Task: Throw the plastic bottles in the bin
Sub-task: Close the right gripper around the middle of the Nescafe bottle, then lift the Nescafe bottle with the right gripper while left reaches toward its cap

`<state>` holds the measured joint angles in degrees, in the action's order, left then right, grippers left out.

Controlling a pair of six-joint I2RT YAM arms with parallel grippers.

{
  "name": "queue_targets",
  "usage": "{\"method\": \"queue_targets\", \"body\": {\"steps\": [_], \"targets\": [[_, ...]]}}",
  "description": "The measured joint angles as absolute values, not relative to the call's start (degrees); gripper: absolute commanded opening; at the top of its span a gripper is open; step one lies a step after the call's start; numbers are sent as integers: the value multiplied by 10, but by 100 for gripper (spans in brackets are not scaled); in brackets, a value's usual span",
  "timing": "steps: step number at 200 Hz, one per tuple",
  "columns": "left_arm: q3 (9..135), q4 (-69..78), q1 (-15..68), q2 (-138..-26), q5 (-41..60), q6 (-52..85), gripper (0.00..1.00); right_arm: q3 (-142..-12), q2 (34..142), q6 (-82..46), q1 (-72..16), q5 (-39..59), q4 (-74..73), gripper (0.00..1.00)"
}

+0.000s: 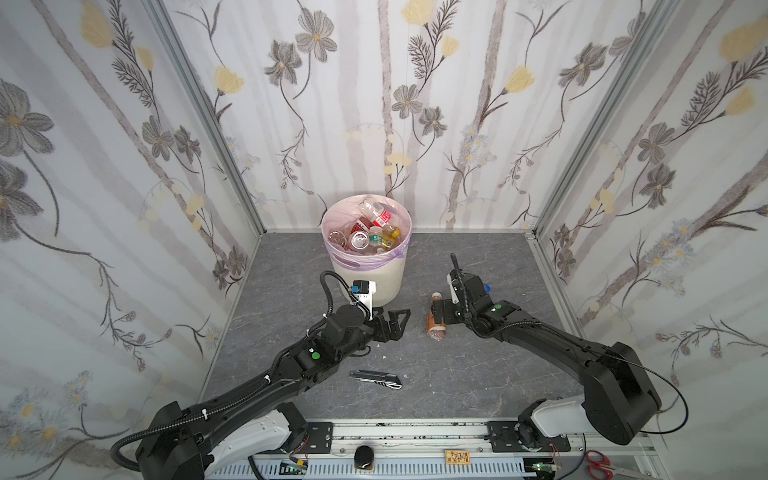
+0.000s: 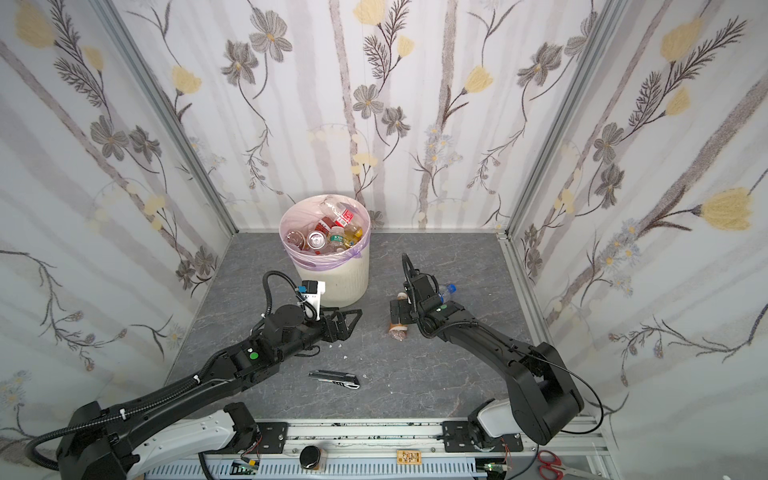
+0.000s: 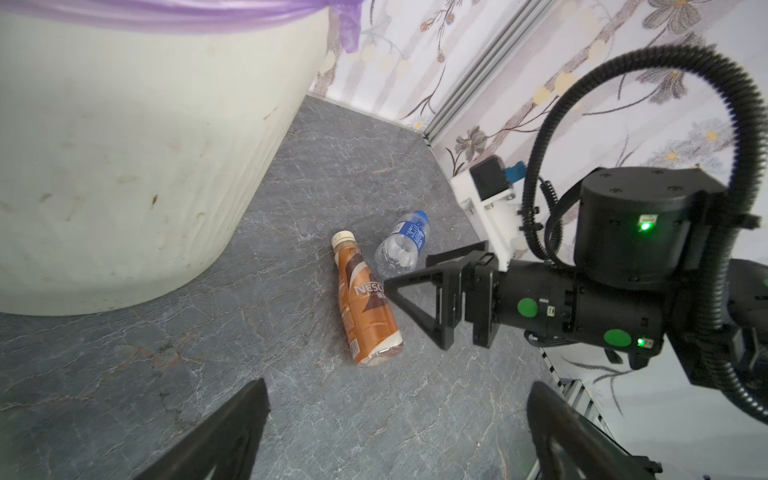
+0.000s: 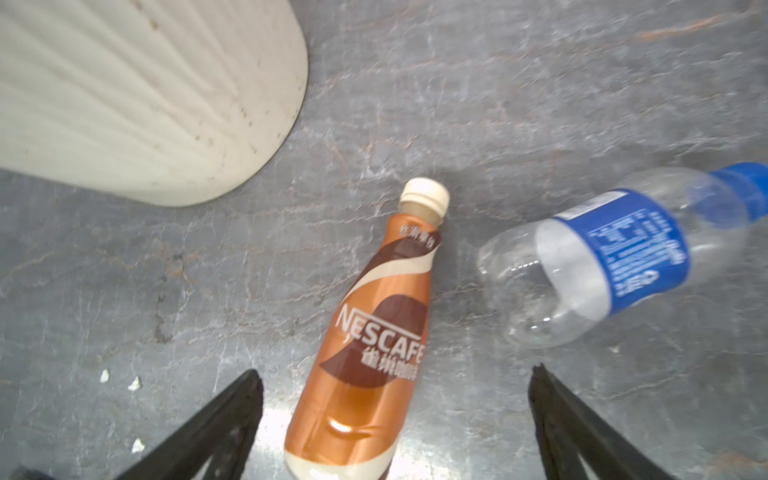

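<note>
Right claw [image 4: 395, 372] jaws apart, straddling brown Nescafe bottle [image 4: 376, 328] lying on floor [image 4: 519, 104] near bin [image 4: 145, 104]; clear blue-label bottle [image 4: 602, 257] beside it. Left claw [image 3: 399, 384] apart, empty.

Bottles [image 4: 365, 332] lie right of bin [image 1: 386, 278] (knife [image 1: 376, 379] before it)

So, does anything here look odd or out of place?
Yes: a utility knife lies loose on the floor near the front, a strange thing to leave there. Small white scraps lie scattered near it, and the bin has a stained outer wall.
</note>
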<state>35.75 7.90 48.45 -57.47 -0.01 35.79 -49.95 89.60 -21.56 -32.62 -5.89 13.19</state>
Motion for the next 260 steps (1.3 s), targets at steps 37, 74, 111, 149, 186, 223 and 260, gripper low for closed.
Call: {"method": "queue_targets", "body": {"steps": [37,74,111,149,186,223,260], "targets": [[356,79,485,-579,0,361,100,-501,908,-220,-318,-26,122,93],[351,79,485,-577,-4,362,100,-469,948,-231,-332,-6,105,89],[350,79,486,-581,-4,362,100,-445,965,-238,-343,10,96,85],[350,79,486,-582,-7,362,100,-442,978,-240,-348,11,92,79],[350,79,487,-581,-12,363,100,-442,982,-240,-349,10,83,67],[350,79,486,-579,-17,365,100,-443,981,-239,-349,1,79,56],[355,78,487,-591,-19,367,100,-434,921,-235,-349,-6,79,56]]}}
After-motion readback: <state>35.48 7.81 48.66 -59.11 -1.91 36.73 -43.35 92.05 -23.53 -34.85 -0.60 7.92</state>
